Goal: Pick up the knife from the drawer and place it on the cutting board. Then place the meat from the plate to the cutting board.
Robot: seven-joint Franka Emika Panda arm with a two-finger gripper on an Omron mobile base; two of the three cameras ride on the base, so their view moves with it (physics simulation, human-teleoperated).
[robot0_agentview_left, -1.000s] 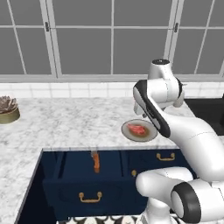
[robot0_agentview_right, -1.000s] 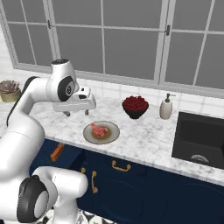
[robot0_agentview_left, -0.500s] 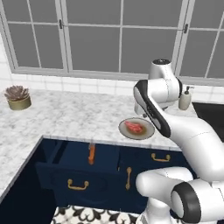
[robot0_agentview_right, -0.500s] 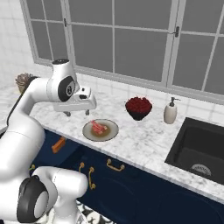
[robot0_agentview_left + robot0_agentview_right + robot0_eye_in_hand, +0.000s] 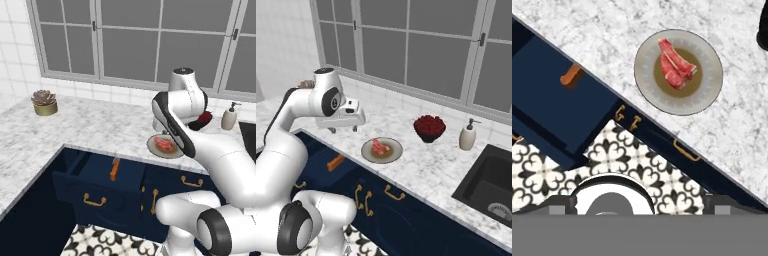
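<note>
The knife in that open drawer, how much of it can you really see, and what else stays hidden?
- Knife: in the left base view its orange handle shows in the drawer; the blade is hidden by the counter's edge.
- Cutting board: not to be found.
- Dark bowl: left base view, mostly behind the arm.
- Tool: right base view, open, fingertips tiny.

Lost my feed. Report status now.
Pincer open, empty, above counter. Knife lies in open drawer. Meat on plate. Counter's edge blocking the knife's blade.
</note>
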